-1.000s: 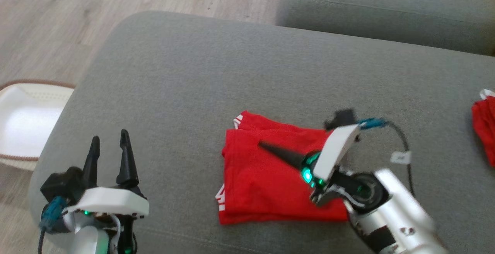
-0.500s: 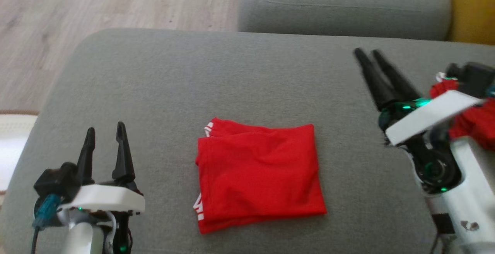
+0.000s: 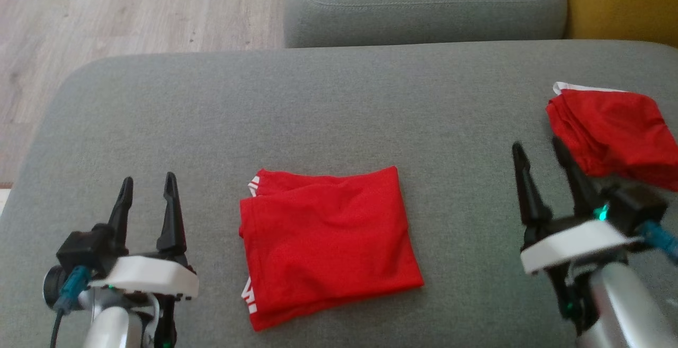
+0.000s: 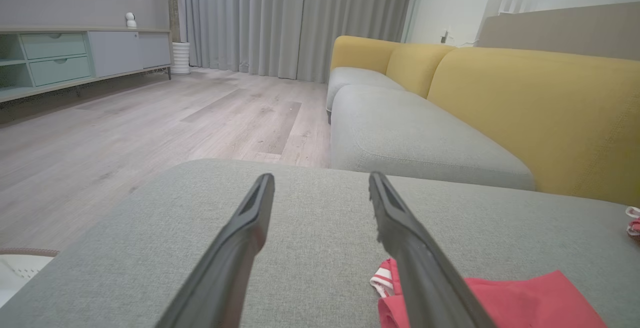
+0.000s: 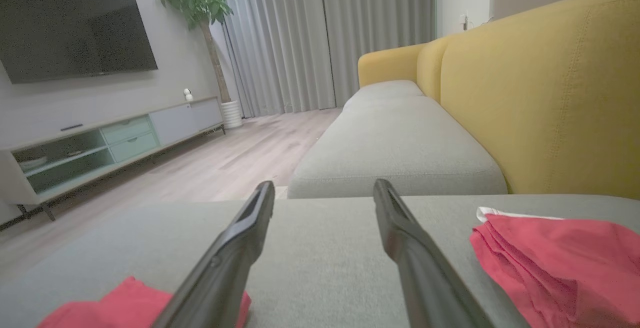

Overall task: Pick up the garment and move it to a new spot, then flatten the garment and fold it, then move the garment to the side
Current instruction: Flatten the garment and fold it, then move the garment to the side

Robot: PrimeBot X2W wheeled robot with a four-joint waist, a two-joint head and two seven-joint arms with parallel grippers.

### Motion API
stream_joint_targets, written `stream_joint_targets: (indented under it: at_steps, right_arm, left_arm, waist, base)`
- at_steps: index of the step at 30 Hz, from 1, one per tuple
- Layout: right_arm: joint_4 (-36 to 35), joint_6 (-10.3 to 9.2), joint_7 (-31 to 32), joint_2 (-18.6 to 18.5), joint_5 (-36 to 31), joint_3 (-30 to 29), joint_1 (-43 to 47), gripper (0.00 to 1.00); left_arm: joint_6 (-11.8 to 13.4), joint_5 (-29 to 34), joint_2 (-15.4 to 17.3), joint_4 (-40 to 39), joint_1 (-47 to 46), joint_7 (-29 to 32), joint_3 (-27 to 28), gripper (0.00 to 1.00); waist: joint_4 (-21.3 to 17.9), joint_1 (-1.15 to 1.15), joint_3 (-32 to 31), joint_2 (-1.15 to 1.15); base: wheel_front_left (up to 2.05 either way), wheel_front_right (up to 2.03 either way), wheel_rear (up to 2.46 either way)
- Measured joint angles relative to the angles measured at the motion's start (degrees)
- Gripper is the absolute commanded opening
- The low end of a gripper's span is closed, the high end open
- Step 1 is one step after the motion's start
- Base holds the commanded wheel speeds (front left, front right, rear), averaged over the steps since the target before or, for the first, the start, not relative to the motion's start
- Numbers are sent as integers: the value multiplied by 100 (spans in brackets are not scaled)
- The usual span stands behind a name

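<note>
Hovering, my left gripper (image 3: 148,178) and right gripper (image 3: 536,145) gape wide, empty. The garment (image 3: 328,242) looks folded; next I carry it aside.

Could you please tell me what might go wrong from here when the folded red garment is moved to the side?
1. The folded garment lies in loose layers, uneven at its left edge; a pinch at one edge alone could drag it open.
2. The other red garment lies close beside the right gripper; a sweep to that side might snag it or mix the two.
</note>
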Motion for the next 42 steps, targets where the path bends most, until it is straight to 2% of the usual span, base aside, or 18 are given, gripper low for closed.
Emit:
stream_joint_targets:
  at_steps: [4,9,31,36,38,39,42]
  right_arm:
    - [281,0,-174,192,-491,-141,249,100]
    - [442,0,-243,290,-798,-160,306,100]
    - [694,1,-272,421,-972,-275,286,100]
    - [758,1,131,441,-584,313,75,100]
    - [849,1,527,442,-258,600,-207,100]
    - [1009,1,978,432,38,879,-545,100]
    - [1372,1,1567,427,341,1203,-1012,100]
  left_arm:
    - [3,122,-5,42,11,0,-4,100]
    - [0,233,-12,71,26,0,-4,100]
    - [-153,356,-88,177,96,0,14,100]
    - [-155,391,-100,183,96,0,20,100]
    - [-157,391,-109,185,96,0,22,100]
    - [-157,392,-116,185,94,0,23,100]
    - [-159,396,-145,185,85,0,18,100]
  waist:
    - [-61,0,-3,0]
    - [-79,0,3,0]
    - [-35,0,-28,0]
    - [-7,0,-5,0]
    - [18,0,15,0]
    - [62,0,51,0]
    - [163,0,105,0]
  base:
    - [0,0,0]
    - [0,0,0]
    - [0,0,0]
    - [0,0,0]
    - [0,0,0]
    - [0,0,0]
    - [0,0,0]
